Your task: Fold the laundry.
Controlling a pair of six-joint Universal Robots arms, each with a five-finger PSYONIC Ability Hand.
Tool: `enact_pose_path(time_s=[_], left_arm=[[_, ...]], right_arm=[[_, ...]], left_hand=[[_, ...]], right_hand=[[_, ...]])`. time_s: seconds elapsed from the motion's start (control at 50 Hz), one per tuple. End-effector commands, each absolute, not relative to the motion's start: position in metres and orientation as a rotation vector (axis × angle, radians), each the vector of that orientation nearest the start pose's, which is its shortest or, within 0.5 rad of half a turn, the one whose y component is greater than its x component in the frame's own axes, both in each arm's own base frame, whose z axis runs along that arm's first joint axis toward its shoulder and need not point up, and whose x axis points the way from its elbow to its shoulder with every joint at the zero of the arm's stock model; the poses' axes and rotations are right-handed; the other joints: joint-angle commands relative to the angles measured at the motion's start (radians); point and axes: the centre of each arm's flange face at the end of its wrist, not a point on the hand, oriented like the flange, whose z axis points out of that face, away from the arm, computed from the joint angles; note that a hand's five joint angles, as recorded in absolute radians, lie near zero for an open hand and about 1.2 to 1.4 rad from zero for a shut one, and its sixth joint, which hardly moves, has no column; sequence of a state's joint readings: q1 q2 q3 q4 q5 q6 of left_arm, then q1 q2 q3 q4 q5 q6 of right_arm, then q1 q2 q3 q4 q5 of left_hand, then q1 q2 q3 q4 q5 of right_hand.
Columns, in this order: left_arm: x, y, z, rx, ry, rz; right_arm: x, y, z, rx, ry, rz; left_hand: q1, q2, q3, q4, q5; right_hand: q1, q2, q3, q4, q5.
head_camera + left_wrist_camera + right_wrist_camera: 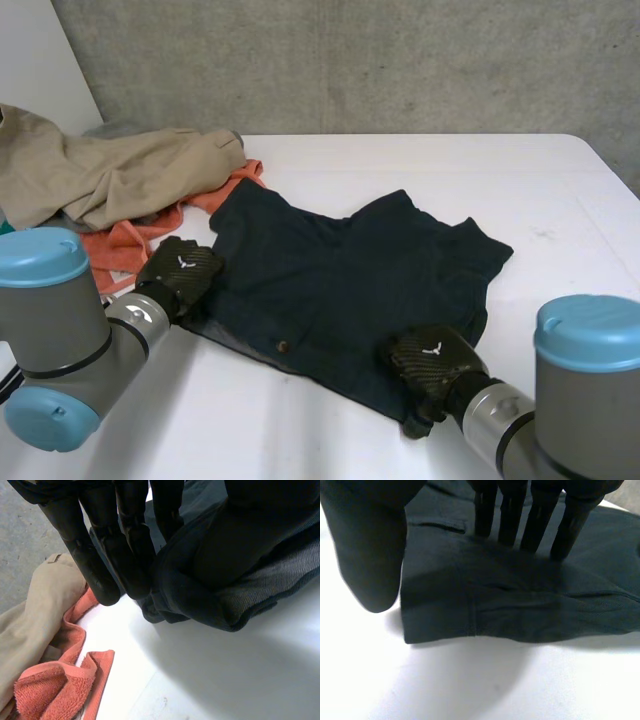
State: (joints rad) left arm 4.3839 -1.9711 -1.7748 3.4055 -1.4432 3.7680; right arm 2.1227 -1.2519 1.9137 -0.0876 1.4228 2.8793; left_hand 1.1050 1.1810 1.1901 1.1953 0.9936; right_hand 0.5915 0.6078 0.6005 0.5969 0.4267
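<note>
On the table [560,190]: we see dark shorts [340,290] spread between both hands.
Left hand [180,272]: pinching the shorts' edge, orange towel [120,245] just beside it.
Right hand [432,362]: fingers [535,525] straight, pressing the hem, thumb apart.

The shorts [350,290] are seen in a plain dark blue, with a small brown button [283,347] and a greyer inner side [270,587]. The towel [125,245] is coloured orange and the garment [110,170] plain beige. The table [570,190] is white, the wall [400,60] mottled grey.
</note>
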Motion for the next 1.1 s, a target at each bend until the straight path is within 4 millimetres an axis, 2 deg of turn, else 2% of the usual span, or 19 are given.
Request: enact_pose_path(time_s=[0.02,0.08,0.16,0.26,0.28,0.34,0.42,0.5,0.52,0.62,0.66,0.72,0.78,0.8,0.82,0.88,0.9,0.96,1.1], left_arm=[[-0.242,-0.264,0.149,1.246,2.175,-1.785],[-0.243,-0.258,0.162,1.226,2.177,-1.824],[-0.25,-0.241,0.177,1.221,2.24,-1.861],[-0.258,-0.214,0.196,1.224,2.339,-1.888],[-0.263,-0.205,0.201,1.237,2.367,-1.904],[-0.274,-0.189,0.206,1.263,2.414,-1.939],[-0.302,-0.161,0.216,1.313,2.48,-2.041],[-0.335,-0.14,0.206,1.355,2.547,-2.035],[-0.35,-0.132,0.201,1.372,2.556,-2.035],[-0.387,-0.103,0.186,1.463,2.518,-2.042],[-0.404,-0.098,0.174,1.495,2.514,-2.062],[-0.419,-0.097,0.161,1.512,2.509,-2.086],[-0.431,-0.093,0.153,1.543,2.499,-2.112],[-0.433,-0.091,0.153,1.555,2.494,-2.117],[-0.435,-0.089,0.153,1.569,2.489,-2.125],[-0.434,-0.088,0.158,1.565,2.485,-2.137],[-0.433,-0.089,0.158,1.561,2.489,-2.132],[-0.431,-0.089,0.166,1.551,2.482,-2.151],[-0.401,-0.118,0.216,1.363,2.444,-2.268]], right_arm=[[0.264,-0.171,0.116,-1.18,2.381,-1.415],[0.259,-0.189,0.122,-1.192,2.422,-1.592],[0.266,-0.212,0.143,-1.208,2.347,-1.862],[0.275,-0.241,0.184,-1.272,2.201,-2.135],[0.274,-0.256,0.196,-1.262,2.188,-2.206],[0.274,-0.277,0.207,-1.241,2.159,-2.289],[0.288,-0.308,0.212,-1.247,2.055,-2.355],[0.303,-0.336,0.217,-1.251,1.887,-2.43],[0.305,-0.35,0.218,-1.229,1.835,-2.475],[0.303,-0.379,0.218,-1.168,1.737,-2.622],[0.303,-0.387,0.207,-1.161,1.715,-2.64],[0.302,-0.392,0.193,-1.172,1.739,-2.63],[0.293,-0.397,0.181,-1.173,1.816,-2.602],[0.291,-0.397,0.179,-1.172,1.836,-2.592],[0.283,-0.399,0.178,-1.164,1.887,-2.577],[0.273,-0.398,0.179,-1.157,1.978,-2.533],[0.268,-0.395,0.184,-1.159,2.031,-2.496],[0.262,-0.386,0.194,-1.182,2.106,-2.409],[0.247,-0.348,0.234,-1.223,2.31,-2.125]], left_hand=[[0.291,0.215,0.206,0.201,0.228],[0.291,0.215,0.206,0.201,0.228],[0.291,0.215,0.206,0.201,0.228],[0.291,0.215,0.206,0.201,0.228],[0.291,0.215,0.206,0.201,0.228],[0.291,0.215,0.206,0.201,0.228],[0.291,0.215,0.206,0.201,0.228],[0.291,0.215,0.206,0.201,0.228],[0.291,0.215,0.206,0.201,0.228],[0.291,0.215,0.206,0.201,0.228],[0.291,0.215,0.206,0.201,0.228],[0.291,0.215,0.206,0.201,0.228],[-0.091,-0.167,-0.176,-0.182,-0.155],[-0.238,-0.314,-0.323,-0.329,-0.301],[-0.472,-0.548,-0.557,-0.563,-0.535],[-0.744,-0.82,-0.829,-0.834,-0.807],[-0.878,-0.954,-0.963,-0.969,-0.942],[-0.894,-0.97,-0.979,-0.985,-0.958],[-0.9,-0.976,-0.985,-0.991,-0.963]], right_hand=[[0.805,0.788,0.796,0.799,0.795],[0.805,0.788,0.796,0.799,0.795],[0.805,0.788,0.796,0.799,0.795],[0.805,0.788,0.796,0.799,0.795],[0.805,0.788,0.796,0.799,0.795],[0.805,0.788,0.796,0.799,0.795],[0.805,0.788,0.796,0.799,0.795],[0.805,0.788,0.796,0.799,0.795],[0.805,0.788,0.796,0.799,0.795],[0.805,0.788,0.796,0.799,0.795],[0.805,0.788,0.796,0.799,0.795],[0.805,0.788,0.796,0.799,0.795],[0.805,0.788,0.796,0.799,0.795],[0.719,0.702,0.71,0.713,0.709],[0.291,0.274,0.281,0.285,0.281],[-0.402,-0.418,-0.411,-0.407,-0.411],[-0.417,-0.433,-0.426,-0.422,-0.427],[-0.417,-0.433,-0.426,-0.422,-0.427],[-0.417,-0.433,-0.426,-0.422,-0.427]])
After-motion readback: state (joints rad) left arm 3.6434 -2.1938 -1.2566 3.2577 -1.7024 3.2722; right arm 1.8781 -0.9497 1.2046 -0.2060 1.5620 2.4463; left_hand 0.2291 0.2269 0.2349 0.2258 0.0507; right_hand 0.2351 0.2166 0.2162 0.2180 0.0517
